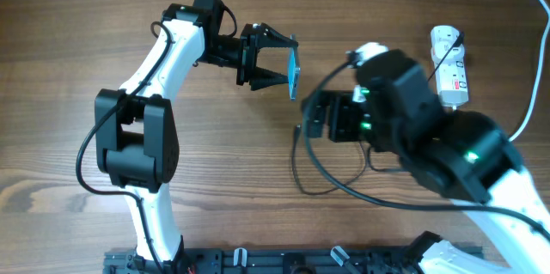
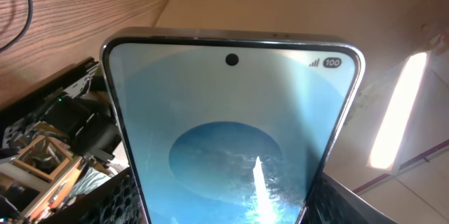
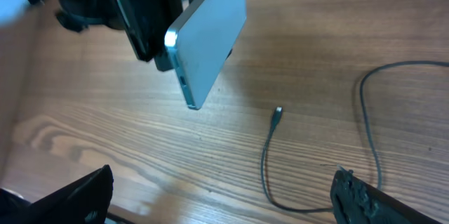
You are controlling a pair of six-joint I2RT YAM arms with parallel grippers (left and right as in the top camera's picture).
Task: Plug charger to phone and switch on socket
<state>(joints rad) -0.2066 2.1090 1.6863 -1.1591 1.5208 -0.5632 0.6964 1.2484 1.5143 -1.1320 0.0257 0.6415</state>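
The left arm [image 1: 163,59] is bent from lower left toward upper centre, its end effector [image 1: 289,63] closed on the phone [image 1: 293,72], held off the bench [image 1: 51,51], long axis running back toward the left wrist camera, camera-hole end nearest. The right end effector [image 3: 221,175] is spread wide, empty, above the charger [image 3: 264,157].

The phone [image 2: 231,140] fills view (screen lit blue)

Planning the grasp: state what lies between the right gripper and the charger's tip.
Only bare table and the charger itself, trailing back; right wrist view shows it.
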